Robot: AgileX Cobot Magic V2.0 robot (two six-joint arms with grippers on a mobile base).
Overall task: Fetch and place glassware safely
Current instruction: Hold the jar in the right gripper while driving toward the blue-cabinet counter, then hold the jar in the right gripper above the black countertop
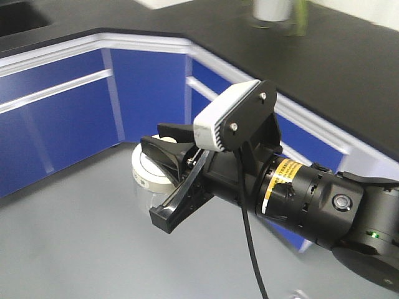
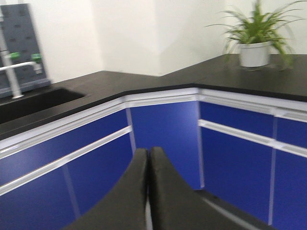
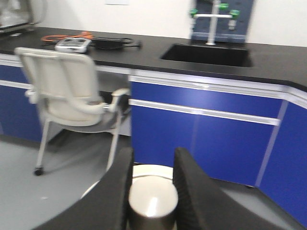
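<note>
1. Glassware [image 1: 145, 187] hangs in the air over the grey floor [image 1: 75, 237], just out from the inner corner of the blue cabinets [image 1: 56, 118]
2. Right hand [image 3: 154, 155] pinches it by the knob [image 3: 152, 205] on the cream lid [image 3: 149, 171], with one black finger pressed to each side of the knob; the clear body lies beyond the fingertips and touches nothing else
3. Left hand [image 2: 148, 153] has its fingers pressed together with nothing between them, and it points at the cabinet corner from well apart
4. Black table [image 1: 312, 56] runs above the cabinets, its white-trimmed edge bending at that corner, apart from the glassware
5. Bare floor spreads to the left and front of the glassware in the front view
6. A wheeled chair [image 3: 67, 91] stands against the table well apart, a sink [image 3: 206, 53] is set into the top, and a potted plant [image 2: 254, 40] sits back from the edge
</note>
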